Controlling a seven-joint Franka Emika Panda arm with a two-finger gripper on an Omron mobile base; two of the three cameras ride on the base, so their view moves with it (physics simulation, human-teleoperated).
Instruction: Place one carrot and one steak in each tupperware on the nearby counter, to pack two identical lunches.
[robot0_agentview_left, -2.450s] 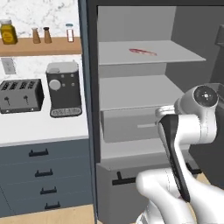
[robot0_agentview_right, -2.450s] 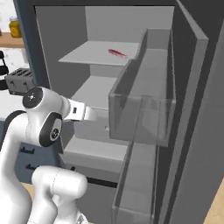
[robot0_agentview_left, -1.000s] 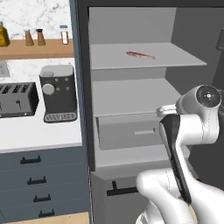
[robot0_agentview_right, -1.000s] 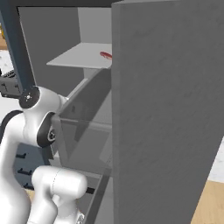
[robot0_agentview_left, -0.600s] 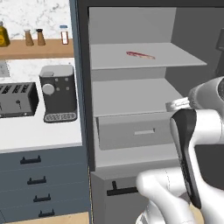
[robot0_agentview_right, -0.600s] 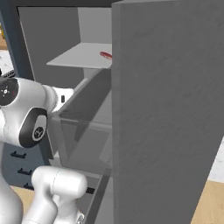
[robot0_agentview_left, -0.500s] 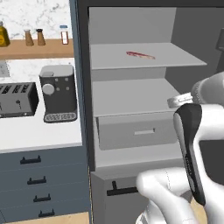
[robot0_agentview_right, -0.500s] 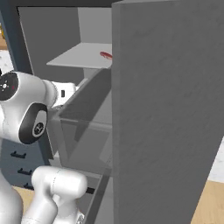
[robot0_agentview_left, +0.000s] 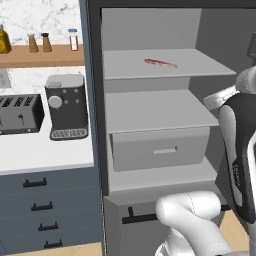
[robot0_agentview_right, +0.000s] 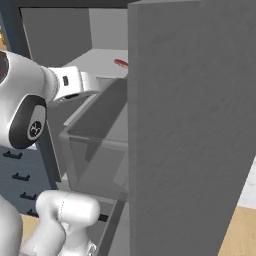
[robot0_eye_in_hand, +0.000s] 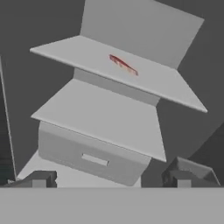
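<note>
- Steak (robot0_agentview_left: 160, 63) lies flat mid top shelf (robot0_agentview_left: 200, 67) of the fridge; in the right base view the door (robot0_agentview_right: 195, 125) cuts off its right end.
- Gripper (robot0_eye_in_hand: 111, 178) jaws wide open, holding nothing; fingertips (robot0_eye_in_hand: 41, 178) barely clear the frame's bottom.
- Counter (robot0_agentview_left: 35, 152) carries a toaster (robot0_agentview_left: 17, 114), cut off at the frame edge.

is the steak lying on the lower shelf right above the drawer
No, the steak lies on the upper shelf; the shelf above the drawer is bare.
</note>
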